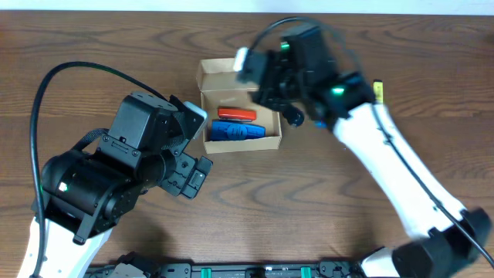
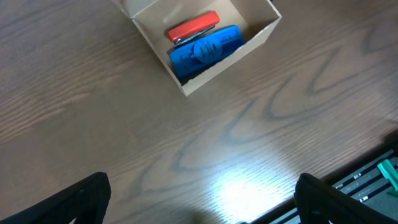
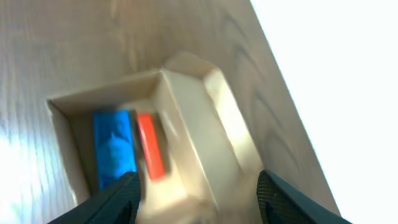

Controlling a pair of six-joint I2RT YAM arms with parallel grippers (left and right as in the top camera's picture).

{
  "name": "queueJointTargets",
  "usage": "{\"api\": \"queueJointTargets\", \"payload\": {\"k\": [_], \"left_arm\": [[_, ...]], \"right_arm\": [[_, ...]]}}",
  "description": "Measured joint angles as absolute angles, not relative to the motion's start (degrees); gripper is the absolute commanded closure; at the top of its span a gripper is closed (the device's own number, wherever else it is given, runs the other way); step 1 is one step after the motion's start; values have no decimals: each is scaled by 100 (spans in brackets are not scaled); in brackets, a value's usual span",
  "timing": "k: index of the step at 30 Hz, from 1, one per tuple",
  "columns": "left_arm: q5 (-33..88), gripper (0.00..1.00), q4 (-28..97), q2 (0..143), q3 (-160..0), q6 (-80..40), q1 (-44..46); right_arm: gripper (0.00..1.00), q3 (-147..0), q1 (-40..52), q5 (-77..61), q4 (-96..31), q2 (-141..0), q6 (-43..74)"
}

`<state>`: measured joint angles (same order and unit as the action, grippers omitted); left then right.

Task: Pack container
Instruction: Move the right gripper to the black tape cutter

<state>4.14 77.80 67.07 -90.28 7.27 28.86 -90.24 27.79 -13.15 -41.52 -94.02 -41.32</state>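
Note:
The container (image 1: 270, 140) is a small tan cardboard box, open, with its flap lid (image 1: 224, 71) standing at the far side. Inside lie a blue object (image 1: 241, 132) and a red one (image 1: 236, 115). The box also shows in the left wrist view (image 2: 217, 65) and the right wrist view (image 3: 68, 155). My right gripper (image 3: 199, 202) is open, close above the box's lid end (image 3: 208, 124). My left gripper (image 2: 199, 205) is open and empty over bare wood, near side of the box.
The wooden table (image 1: 309, 201) carries a yellow-black item (image 1: 378, 91) by my right arm. A black rail (image 1: 255, 270) runs along the front edge and shows in the left wrist view (image 2: 373, 174).

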Motion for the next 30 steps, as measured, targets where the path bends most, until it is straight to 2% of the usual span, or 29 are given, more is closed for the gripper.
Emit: {"api": "queueJointTargets", "payload": {"k": [6,12,18,30], "left_arm": [[414,5,7782,6707,-9028,727,2886],[414,5,7780,6707,-9028,727,2886],[414,5,7780,6707,-9028,729,2886],[414,5,7780,6707,-9028,727,2886]], "right_arm": [[32,-8971,1831,-1140,-4930,-9369,-3706],[31,-8683,1219,-1203,-4980,-9717,-3555],[27,-8388,1122,-1249,-4729,-10444,-3481],[28,-8350,1146,-1321,-4169,-11671,-3098]]}}
